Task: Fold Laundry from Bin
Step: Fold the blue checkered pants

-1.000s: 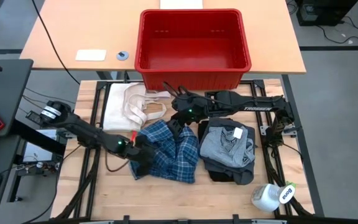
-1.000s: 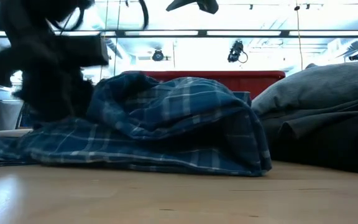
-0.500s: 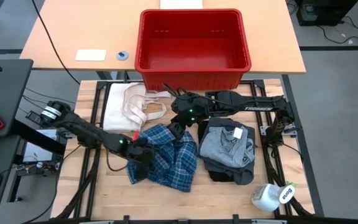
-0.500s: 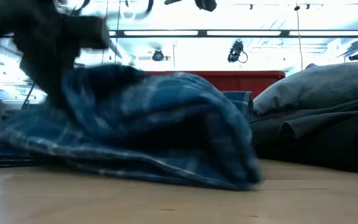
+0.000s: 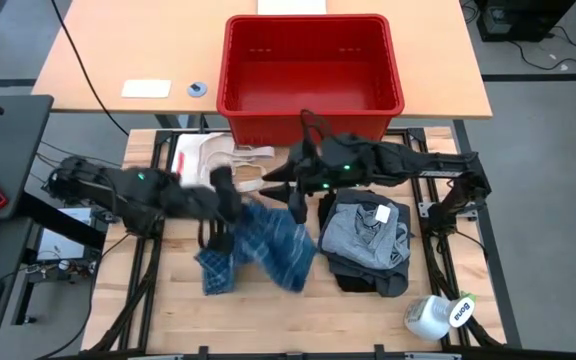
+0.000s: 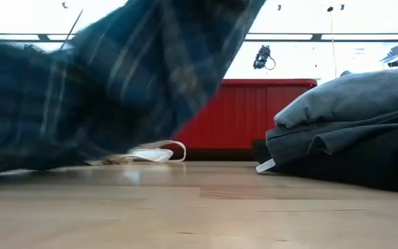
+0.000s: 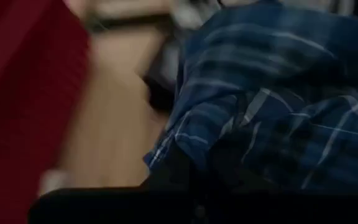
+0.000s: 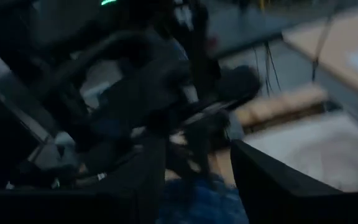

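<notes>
Currently the red bin [image 5: 313,62] is empty; a folded stack [image 5: 368,243] of grey and black garments lies on the counter [image 5: 268,320] — done. Remaining: the plaid shirt [image 5: 260,250], crumpled, lifted off the counter. Left tool [image 5: 223,190] is clamped on it; right tool [image 5: 298,200] — part-open, empty.

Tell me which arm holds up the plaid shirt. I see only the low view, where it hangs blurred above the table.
Observer: The left gripper, shut on the plaid shirt.
Operator: Where is the other arm?
Observer: The right gripper is above the shirt, clear of it; it grips nothing.
Operator: Anything left in the bin?
Observer: No, the high view shows the bin empty.
</notes>
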Action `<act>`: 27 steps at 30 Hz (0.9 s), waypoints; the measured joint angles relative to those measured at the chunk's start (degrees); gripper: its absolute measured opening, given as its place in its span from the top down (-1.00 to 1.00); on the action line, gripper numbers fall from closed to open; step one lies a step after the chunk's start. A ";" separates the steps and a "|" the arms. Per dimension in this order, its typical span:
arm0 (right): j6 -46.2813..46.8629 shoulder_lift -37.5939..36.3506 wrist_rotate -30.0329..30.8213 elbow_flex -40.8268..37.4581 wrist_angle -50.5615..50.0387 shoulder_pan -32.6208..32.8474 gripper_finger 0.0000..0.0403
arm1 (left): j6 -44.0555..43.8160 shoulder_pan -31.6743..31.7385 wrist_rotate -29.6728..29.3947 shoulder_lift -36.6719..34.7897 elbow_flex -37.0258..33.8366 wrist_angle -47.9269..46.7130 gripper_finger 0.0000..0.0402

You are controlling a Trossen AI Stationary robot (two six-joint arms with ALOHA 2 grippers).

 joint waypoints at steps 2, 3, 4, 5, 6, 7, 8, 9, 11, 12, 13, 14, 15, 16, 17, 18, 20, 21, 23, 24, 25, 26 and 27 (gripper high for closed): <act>-2.46 -0.57 2.06 0.00 3.48 1.08 0.06 | 1.84 1.78 -2.90 0.00 3.97 0.55 0.92; -3.76 -0.76 4.53 0.00 4.52 1.88 0.06 | 2.52 2.73 -3.73 0.00 5.57 0.53 0.91; -5.59 -1.14 7.67 0.00 5.42 2.88 0.07 | 2.78 3.75 -4.15 0.02 7.22 0.53 0.90; -7.92 -1.45 11.49 0.00 5.99 4.12 0.08 | 2.83 4.74 -4.31 0.02 8.77 0.43 0.90; -10.66 -1.56 15.80 0.00 6.66 5.31 0.08 | 2.78 5.73 -4.35 0.02 10.31 0.22 0.90; -13.99 -1.77 19.86 0.00 7.66 6.60 0.09 | 2.61 6.68 -4.38 0.02 11.83 -0.17 0.90; -17.75 -1.88 23.54 0.00 8.52 7.98 0.10 | 2.46 7.56 -4.39 0.02 13.21 -0.51 0.90; -21.62 -1.88 26.70 0.00 9.61 9.04 0.11 | 2.45 8.40 -4.30 0.02 14.61 -0.63 0.90; -28.92 -1.62 31.32 0.07 11.04 10.63 0.11 | 2.40 9.96 -3.54 0.02 16.85 -0.63 0.90; -32.20 -1.56 33.04 0.07 11.35 11.26 0.11 | 2.31 10.80 -2.93 0.02 17.72 -0.69 0.89; -34.76 -1.49 34.49 0.07 11.52 11.81 0.11 | 2.12 11.69 -2.53 0.06 18.45 -0.67 0.89; -36.09 -1.46 35.52 0.07 11.50 12.12 0.11 | 1.51 12.55 -1.78 0.11 19.01 -0.61 0.89; -36.54 -1.46 36.66 0.07 11.50 12.26 0.10 | 0.47 13.45 -1.28 0.15 19.46 -0.69 0.89; -36.65 -1.46 37.92 0.07 11.50 12.32 0.09 | -0.98 14.26 -0.78 0.19 19.78 -0.69 0.89; -36.75 -1.46 39.24 0.07 11.50 12.32 0.07 | -2.65 15.07 0.28 0.20 20.11 -0.67 0.89; -37.28 -1.46 40.49 0.07 11.45 12.39 0.05 | -4.17 15.87 1.16 0.22 20.33 -0.58 0.89; -39.45 -1.46 41.75 0.07 11.06 12.71 -0.02 | -6.50 17.24 3.77 0.20 20.60 -0.10 0.89; -40.43 -1.30 41.85 0.07 10.98 12.76 -0.05 | -7.38 17.82 5.23 0.20 20.61 0.42 0.89; -42.49 -0.67 42.65 0.07 11.14 12.85 -0.14 | -8.73 18.84 8.57 0.20 20.63 0.64 0.89; -43.43 -0.47 43.74 0.05 10.91 13.02 -0.19 | -9.38 19.29 10.34 0.20 20.63 0.67 0.89; -44.21 -0.19 44.70 0.01 10.74 13.09 -0.24 | -9.96 19.70 12.14 0.22 20.63 0.70 0.89; -44.82 0.18 44.93 0.00 10.78 13.09 -0.30 | -10.51 20.11 13.62 0.22 20.63 0.74 0.89; -45.41 0.24 44.97 0.00 10.93 13.07 -0.35 | -10.94 20.49 14.76 0.21 20.63 0.80 0.89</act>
